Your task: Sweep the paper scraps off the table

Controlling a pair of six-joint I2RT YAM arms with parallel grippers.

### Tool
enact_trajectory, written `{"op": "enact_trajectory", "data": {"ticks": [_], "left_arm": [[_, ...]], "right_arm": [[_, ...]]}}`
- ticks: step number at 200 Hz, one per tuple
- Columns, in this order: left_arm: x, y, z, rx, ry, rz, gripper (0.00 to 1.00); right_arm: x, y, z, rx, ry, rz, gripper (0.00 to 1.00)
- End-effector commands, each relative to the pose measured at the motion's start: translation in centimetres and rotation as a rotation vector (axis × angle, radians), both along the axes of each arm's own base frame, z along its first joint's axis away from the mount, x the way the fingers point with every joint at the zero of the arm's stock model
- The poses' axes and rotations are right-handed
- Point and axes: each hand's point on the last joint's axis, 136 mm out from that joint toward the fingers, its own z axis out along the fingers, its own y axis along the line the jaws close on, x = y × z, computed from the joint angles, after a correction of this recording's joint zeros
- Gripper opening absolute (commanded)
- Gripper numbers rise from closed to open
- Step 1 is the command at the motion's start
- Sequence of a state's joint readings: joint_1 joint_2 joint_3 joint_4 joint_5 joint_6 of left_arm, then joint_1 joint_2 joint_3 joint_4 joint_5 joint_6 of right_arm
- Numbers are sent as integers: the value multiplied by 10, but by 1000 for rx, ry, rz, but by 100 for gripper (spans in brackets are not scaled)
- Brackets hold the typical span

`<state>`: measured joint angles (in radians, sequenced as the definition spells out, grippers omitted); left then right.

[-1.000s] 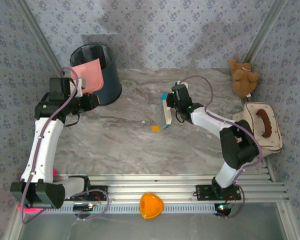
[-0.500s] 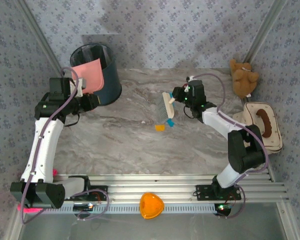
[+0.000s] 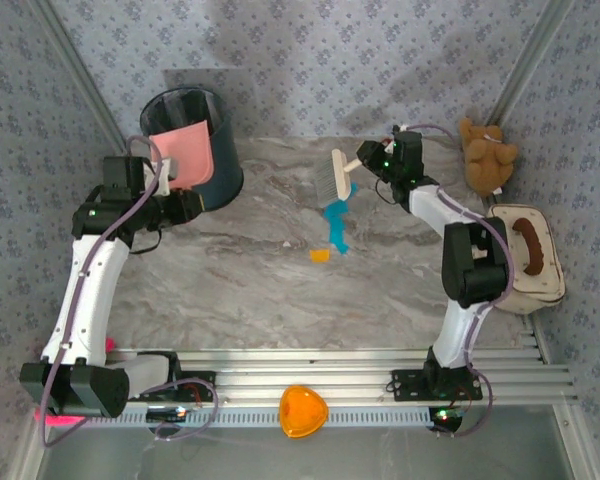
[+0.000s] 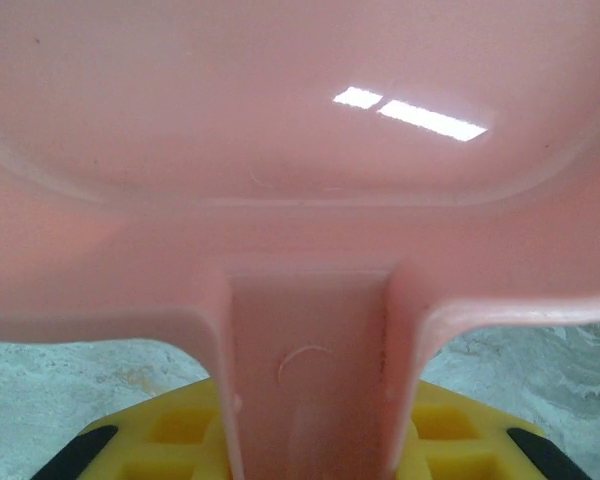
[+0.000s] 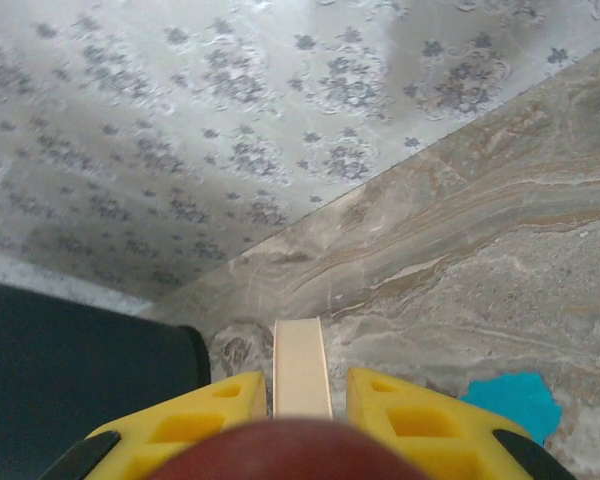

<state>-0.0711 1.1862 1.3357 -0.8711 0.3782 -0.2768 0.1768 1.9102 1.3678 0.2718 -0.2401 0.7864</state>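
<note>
Brush [image 3: 332, 178] poised behind the paper scraps [image 3: 334, 225], dustpan [image 3: 180, 150] over the bin [image 3: 220, 172]
My right jaws are clamped tight on the brush handle. The left jaws are pinched on the pink dustpan's stem, tipped at the bin to dump it, I reckon. Cyan and orange scraps sit in the middle of the desk [image 3: 230, 290], right in front of the bristles, so more sweeping's left.

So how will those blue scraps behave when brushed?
The blue scraps look thin and flat, so they are probably very light and may skitter ahead of the brush. They hug the smooth table, so bristles could ride over them. Likely floppy, they may fold rather than slide whole.
</note>
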Motion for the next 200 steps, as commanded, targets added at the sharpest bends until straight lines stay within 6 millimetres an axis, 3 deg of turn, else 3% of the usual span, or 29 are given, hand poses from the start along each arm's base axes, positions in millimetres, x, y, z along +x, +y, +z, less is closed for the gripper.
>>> {"op": "enact_trajectory", "data": {"ticks": [1,39,86,149,175,179,200], "left_arm": [[-7,-5,-3,-1,13,-37,0],[-9,-9,-4,0,22,-47,0],[-9,-9,-6,5,26,-49,0],[-8,-15,-13,26,49,-79,0],[-10,-18,-19,46,65,-99,0],[-10,-18,-19,49,65,-104,0],[-13,-23,-23,63,73,-131,0]], "right_arm": [[18,-4,0,83,32,-76,0],[28,-19,-36,98,137,-224,0],[8,-39,-75,71,283,-350,0],[-43,-61,-88,0,353,-437,0],[-55,-62,-78,-5,333,-437,0],[-64,-63,-89,-20,358,-435,0],[-72,-62,-82,-45,346,-429,0]]}}
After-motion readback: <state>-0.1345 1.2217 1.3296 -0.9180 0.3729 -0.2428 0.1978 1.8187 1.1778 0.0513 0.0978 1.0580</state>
